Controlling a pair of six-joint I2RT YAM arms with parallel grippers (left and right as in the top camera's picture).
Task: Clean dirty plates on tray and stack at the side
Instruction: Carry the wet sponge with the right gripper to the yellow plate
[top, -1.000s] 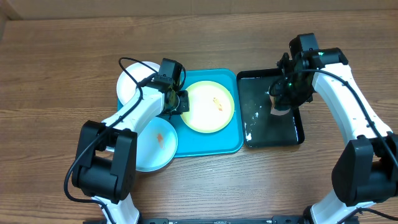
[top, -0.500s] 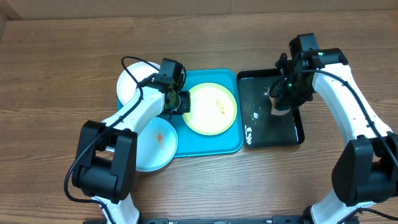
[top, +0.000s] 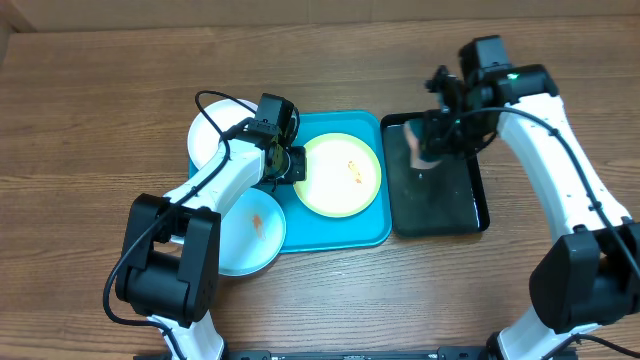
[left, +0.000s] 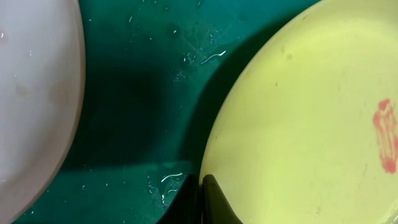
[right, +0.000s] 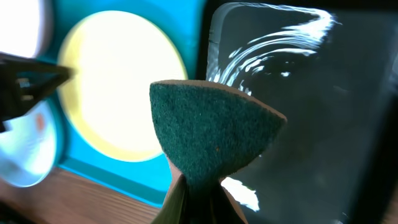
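Turquoise plastic forms the large rectangular tray, and in it lies the round yellow-green plate with an orange smear. The left gripper has its fingers pinched on the rim of this plate, I judge to steady it for wiping. The round white plate lies just beside these fingers, the light blue plate near them. The right gripper clenches a dark green scouring sponge, which hangs from its fingers above the glossy black wet tray, probably the place for wetting it.
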